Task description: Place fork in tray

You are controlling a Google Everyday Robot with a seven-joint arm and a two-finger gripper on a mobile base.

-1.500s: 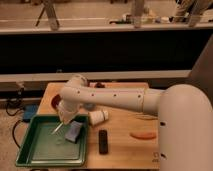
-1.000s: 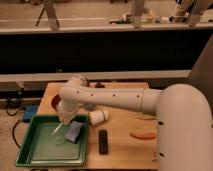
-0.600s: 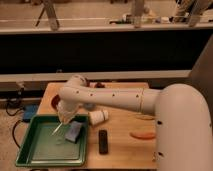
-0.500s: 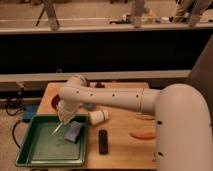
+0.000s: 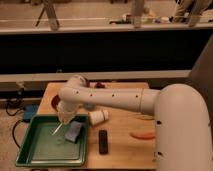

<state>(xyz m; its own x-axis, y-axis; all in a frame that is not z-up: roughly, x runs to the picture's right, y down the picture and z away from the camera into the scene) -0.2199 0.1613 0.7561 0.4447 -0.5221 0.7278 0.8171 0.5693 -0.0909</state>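
Observation:
The green tray (image 5: 45, 150) sits at the table's front left. My gripper (image 5: 64, 120) is at the end of the white arm, over the tray's far right part. The fork (image 5: 57, 129), thin and pale, slants down-left from the gripper over the tray floor. Its upper end meets the gripper. I cannot tell whether it is held or lying in the tray. A blue-grey block (image 5: 74, 131) lies in the tray just right of the fork.
A white cup (image 5: 98, 116) lies on its side right of the tray. A black bar (image 5: 103, 141) lies in front of it. An orange carrot-like piece (image 5: 141, 135) is further right. The wooden table (image 5: 125, 155) ends at a dark counter wall behind.

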